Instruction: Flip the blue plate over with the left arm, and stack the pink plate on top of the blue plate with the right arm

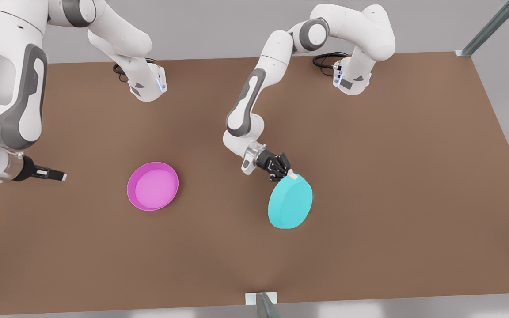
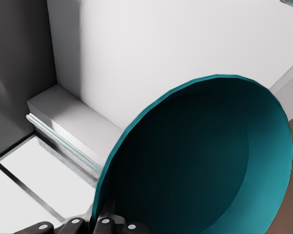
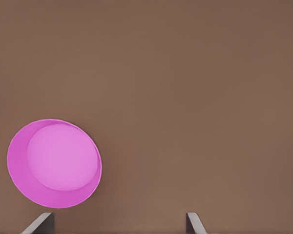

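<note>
left pincer (image 1: 290,175) grips tilted blue plate (image 1: 290,202) | right pincer (image 1: 62,176) apparently open, waiting

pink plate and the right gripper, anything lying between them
Nothing: in the front view, only bare brown table lies between the right gripper and the pink plate.

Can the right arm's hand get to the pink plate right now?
Probably yes. The right hand is open and waits beside the pink plate, with just bare table between. The left hand holds the blue plate far away.
</note>
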You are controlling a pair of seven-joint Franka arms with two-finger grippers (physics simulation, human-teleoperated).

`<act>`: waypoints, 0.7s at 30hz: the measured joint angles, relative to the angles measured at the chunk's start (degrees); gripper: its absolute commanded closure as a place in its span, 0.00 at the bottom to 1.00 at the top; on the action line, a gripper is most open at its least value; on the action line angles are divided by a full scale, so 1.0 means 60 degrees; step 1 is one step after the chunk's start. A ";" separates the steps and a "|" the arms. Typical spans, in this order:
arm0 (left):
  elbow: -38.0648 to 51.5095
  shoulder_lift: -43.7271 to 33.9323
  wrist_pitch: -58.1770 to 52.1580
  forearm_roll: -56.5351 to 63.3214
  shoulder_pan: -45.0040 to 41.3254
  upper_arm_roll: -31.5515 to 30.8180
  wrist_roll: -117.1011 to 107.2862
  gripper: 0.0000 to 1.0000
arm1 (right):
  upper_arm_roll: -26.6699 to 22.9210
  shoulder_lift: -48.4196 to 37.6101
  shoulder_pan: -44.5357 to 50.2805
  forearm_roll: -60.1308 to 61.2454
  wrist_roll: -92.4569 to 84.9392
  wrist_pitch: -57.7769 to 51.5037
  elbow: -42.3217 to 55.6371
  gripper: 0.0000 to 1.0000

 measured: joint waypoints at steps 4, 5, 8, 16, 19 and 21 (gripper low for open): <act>0.0560 0.0422 0.0079 0.0201 0.0012 -0.0202 -0.1279 0.79 | 0.0000 0.0100 -0.0064 0.0008 -0.0040 0.0056 -0.0002 0.00; 0.0623 0.0562 0.0090 0.0224 0.0008 -0.0233 -0.1559 0.79 | 0.0001 0.0127 -0.0088 0.0016 -0.0057 0.0067 -0.0002 0.00; 0.0767 0.0839 0.0107 0.0265 0.0001 -0.0261 -0.2324 0.79 | -0.0006 0.0209 -0.0197 0.0095 -0.0116 0.0093 -0.0002 0.00; 0.0990 0.1160 0.0072 0.0262 -0.0025 -0.0327 -0.3861 0.14 | -0.0004 0.0316 -0.0219 0.0151 -0.0236 0.0157 -0.0001 0.00; 0.1824 0.0805 0.0007 -0.0366 0.0006 -0.0678 -0.4268 0.14 | 0.0000 0.0349 -0.0236 0.0155 -0.0270 0.0174 -0.0002 0.00; 0.2368 0.0322 -0.0158 -0.1227 0.0004 -0.1283 -0.4498 0.02 | 0.0001 0.0367 -0.0263 0.0156 -0.0290 0.0188 -0.0010 0.00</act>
